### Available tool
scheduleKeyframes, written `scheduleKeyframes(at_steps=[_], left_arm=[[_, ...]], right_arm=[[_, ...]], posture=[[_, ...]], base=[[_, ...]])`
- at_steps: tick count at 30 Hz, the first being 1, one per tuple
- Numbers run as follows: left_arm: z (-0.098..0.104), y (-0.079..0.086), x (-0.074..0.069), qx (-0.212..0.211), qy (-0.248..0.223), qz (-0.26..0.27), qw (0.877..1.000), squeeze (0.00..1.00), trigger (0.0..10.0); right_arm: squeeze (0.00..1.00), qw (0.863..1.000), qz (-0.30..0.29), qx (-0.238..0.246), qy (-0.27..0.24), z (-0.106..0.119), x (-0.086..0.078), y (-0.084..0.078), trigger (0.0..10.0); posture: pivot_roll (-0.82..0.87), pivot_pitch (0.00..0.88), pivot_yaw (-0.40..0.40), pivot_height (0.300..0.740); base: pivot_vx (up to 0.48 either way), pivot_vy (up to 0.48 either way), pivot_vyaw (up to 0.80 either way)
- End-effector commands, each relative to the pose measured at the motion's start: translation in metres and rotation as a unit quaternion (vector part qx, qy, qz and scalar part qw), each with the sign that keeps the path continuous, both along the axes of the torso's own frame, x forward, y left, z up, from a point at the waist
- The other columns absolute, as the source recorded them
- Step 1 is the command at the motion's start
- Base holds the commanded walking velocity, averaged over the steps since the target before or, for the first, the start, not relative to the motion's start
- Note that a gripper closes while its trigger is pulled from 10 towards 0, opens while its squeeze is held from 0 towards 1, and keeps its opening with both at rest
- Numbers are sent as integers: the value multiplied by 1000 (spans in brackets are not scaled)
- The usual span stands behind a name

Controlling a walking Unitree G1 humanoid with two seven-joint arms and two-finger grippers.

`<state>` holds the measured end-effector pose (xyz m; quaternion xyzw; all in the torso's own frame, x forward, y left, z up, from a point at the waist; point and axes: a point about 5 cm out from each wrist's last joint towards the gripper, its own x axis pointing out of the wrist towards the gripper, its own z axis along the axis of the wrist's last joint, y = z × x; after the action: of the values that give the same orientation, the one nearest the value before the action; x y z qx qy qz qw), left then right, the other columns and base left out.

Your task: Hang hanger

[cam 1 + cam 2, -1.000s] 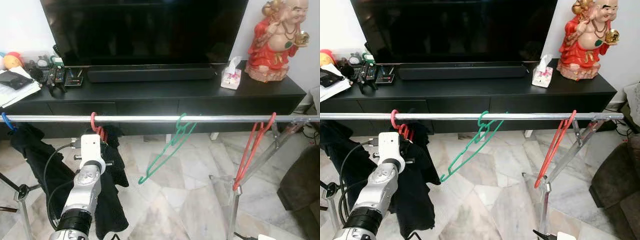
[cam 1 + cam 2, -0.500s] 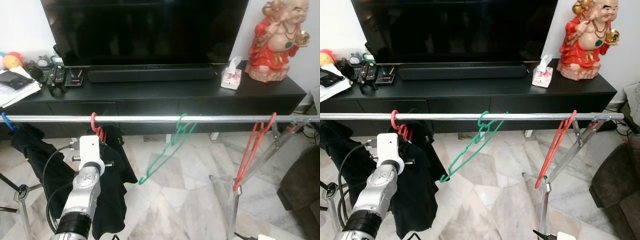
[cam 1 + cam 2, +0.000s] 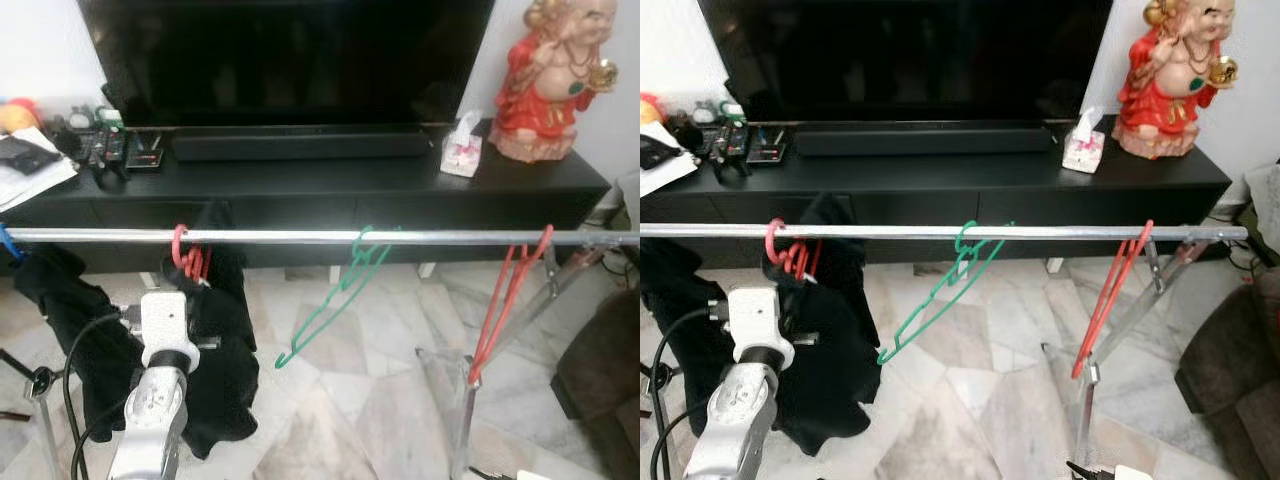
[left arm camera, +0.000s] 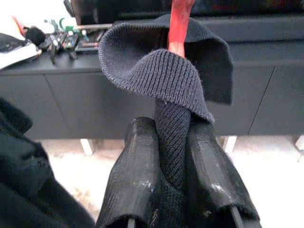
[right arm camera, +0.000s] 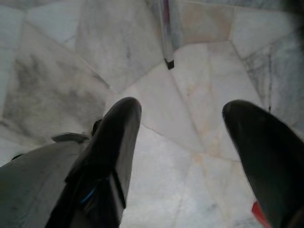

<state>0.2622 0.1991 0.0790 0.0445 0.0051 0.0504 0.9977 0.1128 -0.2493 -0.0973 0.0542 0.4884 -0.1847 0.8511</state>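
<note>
A red hanger hooks over the silver rail at its left part, carrying a black knitted garment. My left arm's white wrist rises from below, just in front of that garment. In the left wrist view my left gripper is shut on a fold of the black knit, with the red hanger neck straight ahead. An empty green hanger hangs tilted at mid rail. Another red hanger hangs near the right end. My right gripper is open over the marble floor.
Behind the rail stands a black TV cabinet with a TV, a tissue box and a red statue. More black clothing hangs at the rail's left end. A dark sofa edge is at right.
My left arm has moved slightly up and left with the garment in its grip. The red hanger's hook slid a little left on the rail and the black garment swung.
</note>
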Motion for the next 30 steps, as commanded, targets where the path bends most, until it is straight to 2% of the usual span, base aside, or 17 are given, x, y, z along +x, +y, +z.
scheduleKeyframes(at_steps=[1,8,15,30], left_arm=[[13,-1,0,20,-30,-11,999,0,10000],[3,5,-17,30,-2,-5,1000,0,10000],[7,-3,-8,22,-5,-9,1000,0,10000],[5,-5,-10,20,5,-14,1000,0,10000]], right_arm=[[0,1000,-8,0,4,0,-4,-3,10000],[0,1000,-5,-1,6,0,-4,-4,10000],[0,1000,-6,-2,6,0,-5,-4,10000],[0,1000,-6,1,12,-2,-9,-1,10000]], posture=[[-39,0,-52,740],[-34,0,-55,740],[-43,0,-46,740],[-45,0,-26,740]], base=[[0,0,0],[-37,0,0],[-117,0,0],[-303,0,0]])
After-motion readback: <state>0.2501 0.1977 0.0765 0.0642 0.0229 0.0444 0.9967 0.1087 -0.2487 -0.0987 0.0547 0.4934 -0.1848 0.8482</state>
